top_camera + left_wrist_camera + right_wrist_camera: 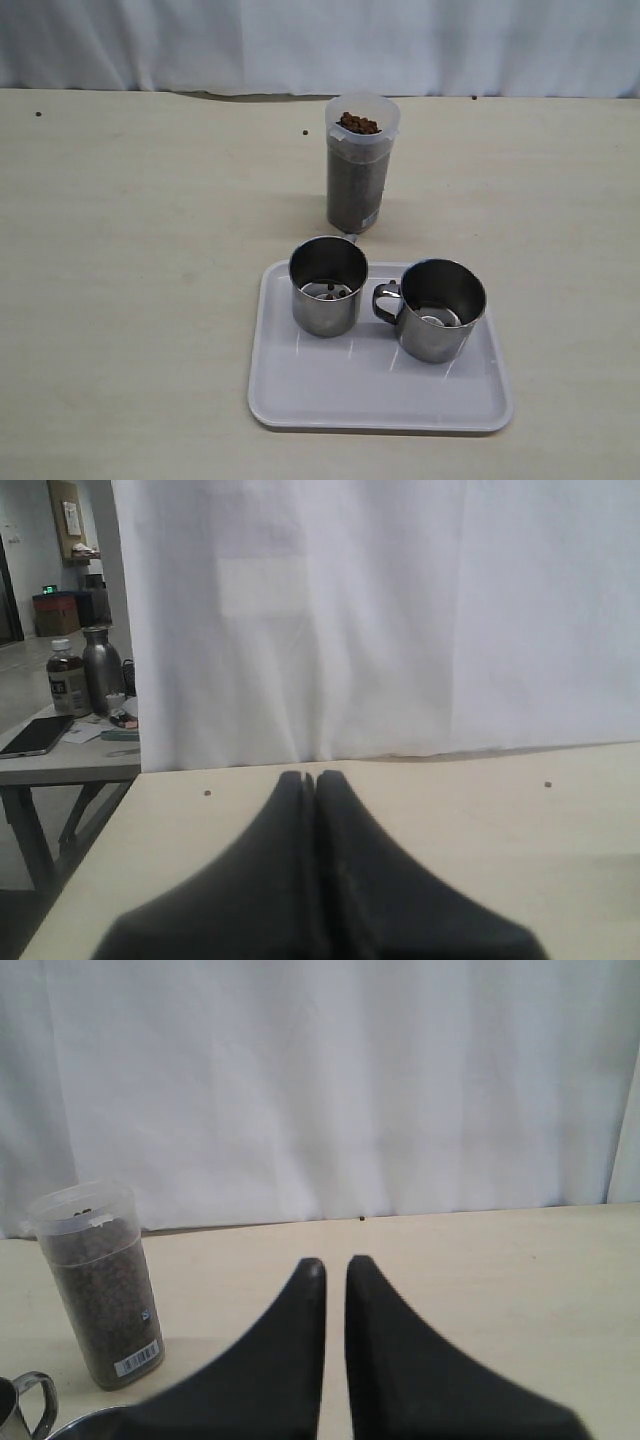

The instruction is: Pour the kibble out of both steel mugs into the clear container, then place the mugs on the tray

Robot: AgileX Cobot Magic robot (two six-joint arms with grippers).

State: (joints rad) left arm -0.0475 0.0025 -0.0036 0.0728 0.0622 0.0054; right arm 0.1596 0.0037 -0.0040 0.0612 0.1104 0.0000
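The clear container point(360, 170) stands upright behind the tray, filled nearly to its rim with brown kibble point(358, 123). Two steel mugs stand upright side by side on the white tray point(380, 395). The left mug point(328, 285) has a few pellets at its bottom. The right mug point(440, 310) has its handle turned toward the left one. Neither arm shows in the exterior view. My left gripper point(309, 776) is shut and empty above bare table. My right gripper point(336, 1263) is shut with a thin slit between its tips, holding nothing, with the container point(100, 1280) off to one side.
Stray pellets lie on the table point(38, 113) point(304, 132) point(207, 792). A white curtain point(300, 40) closes off the back edge. In the left wrist view a side table with bottles point(70, 680) stands beyond the table's edge.
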